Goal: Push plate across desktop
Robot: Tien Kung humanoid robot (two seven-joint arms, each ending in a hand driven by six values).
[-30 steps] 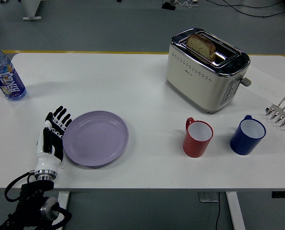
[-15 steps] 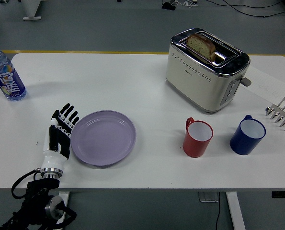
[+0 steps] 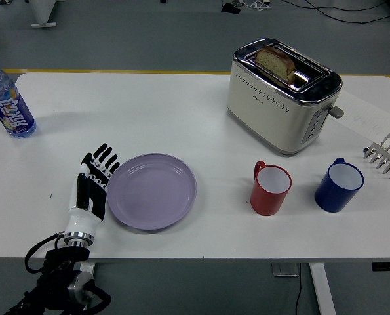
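Compared with the earlier frames, the purple plate (image 3: pixel 151 191) has shifted to the right across the white table (image 3: pixel 149 111), and the left hand (image 3: pixel 92 187) has travelled with it by the same amount. The plate now lies in the near-left part of the table, closer to the red mug (image 3: pixel 271 189) than before, though still well apart from it.

The left hand stands on its edge on the table with its fingers (image 3: pixel 105 163) extended and slightly spread, holding nothing. Its palm side touches the plate's left rim. The forearm enters from the lower left corner. The right hand is out of view.

Surroundings: the red mug stands to the right of the plate, in line with it. A blue mug (image 3: pixel 339 186) stands further right, near the red one. A cream toaster (image 3: pixel 283 94) holding a slice of bread (image 3: pixel 276 63) stands behind the mugs. A water bottle (image 3: pixel 8 102) stands at the far left edge. A metal rack (image 3: pixel 386 155) is partly visible at the right edge.
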